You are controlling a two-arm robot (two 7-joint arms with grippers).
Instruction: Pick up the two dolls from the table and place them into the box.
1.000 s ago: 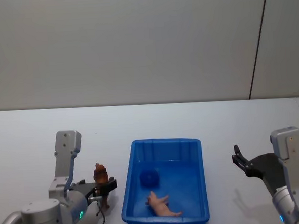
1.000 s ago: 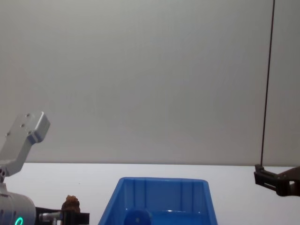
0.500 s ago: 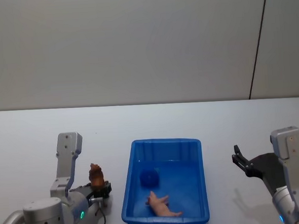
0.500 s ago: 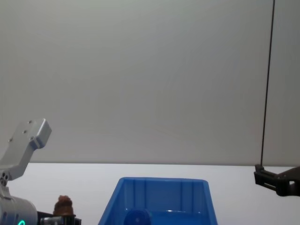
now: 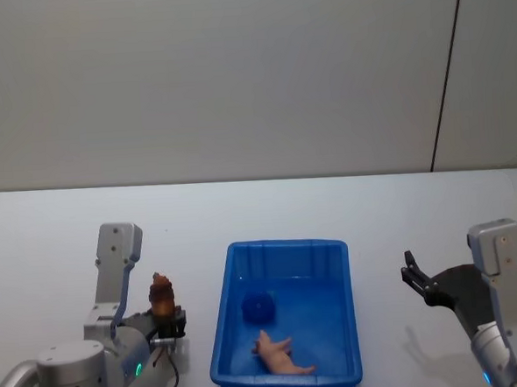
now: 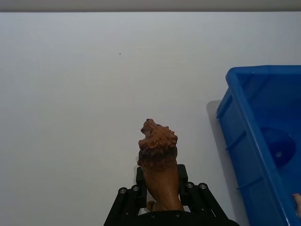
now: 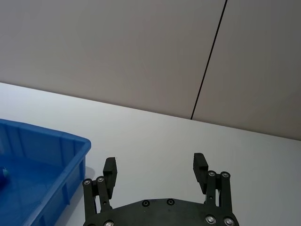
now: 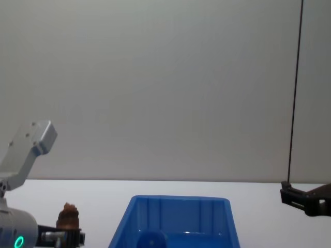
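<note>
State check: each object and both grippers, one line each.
brown doll: upright, gripped, left of the box
left gripper: shut on brown doll
right gripper: open, holding nothing, right of the box
blue ball: inside the box
box: on table, also holds a pink figure

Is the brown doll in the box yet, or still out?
Out. The left gripper is shut on the brown doll, holding it head-up above the table, left of the box.
</note>
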